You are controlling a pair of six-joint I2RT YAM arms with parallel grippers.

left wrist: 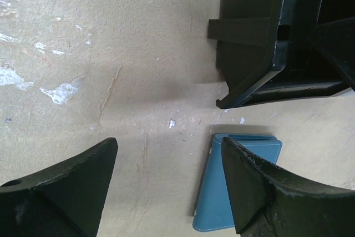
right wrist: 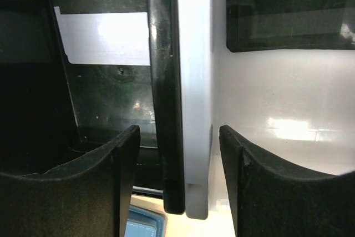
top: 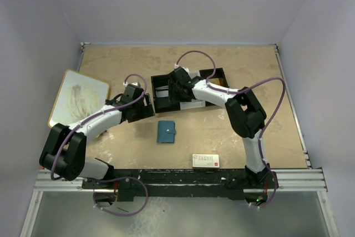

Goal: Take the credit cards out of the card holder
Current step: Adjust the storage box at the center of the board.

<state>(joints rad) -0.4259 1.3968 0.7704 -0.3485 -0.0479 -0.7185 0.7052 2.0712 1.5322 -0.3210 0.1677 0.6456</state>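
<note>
Card holder [top: 166, 131] lies closed on the counter [top: 244, 65], long axis running near-to-far, just nearward and right of the wide-open left claw [top: 136, 104], the nearer one. Right claw [top: 175, 86], jaws apart and empty, straddles the black tray's [top: 219, 73] wall.

White links [top: 97, 121], purple cables [top: 194, 52], blk L tool [left wrist: 169, 181], R tool [right wrist: 178, 165]
</note>
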